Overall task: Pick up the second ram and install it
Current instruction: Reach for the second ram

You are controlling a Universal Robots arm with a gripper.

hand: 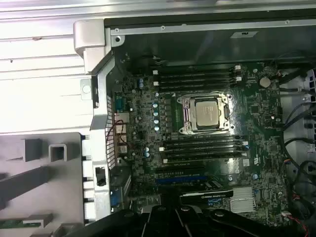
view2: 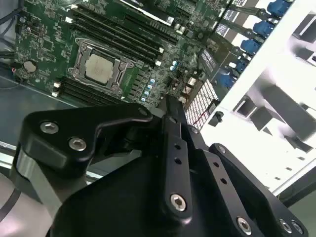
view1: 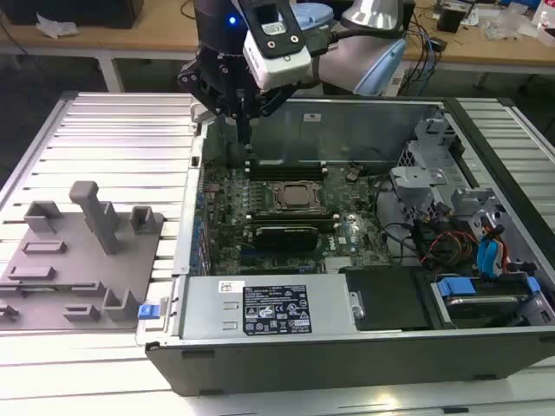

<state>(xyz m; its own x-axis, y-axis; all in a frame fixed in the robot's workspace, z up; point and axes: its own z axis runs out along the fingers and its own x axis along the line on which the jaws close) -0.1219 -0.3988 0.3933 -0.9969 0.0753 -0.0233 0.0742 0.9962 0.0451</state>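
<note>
- Exterior view: we are seeing the pincer hanging over the far corner of the open computer case. Its tips are clenched with nothing visible between them. The grey fixture is lying well apart from it, outside the case.
- Second wrist view: the fingers are pressing together, with the motherboard below them.
- First wrist view: a green strip, probably the second ram, is sitting in the fixture, off to the pincer's side. We are judging the pick-up not yet done. It is calling for parted jaws squared to the stick's long edges.

exterior view: high, down into case; both wrist views: near, share motherboard
</note>
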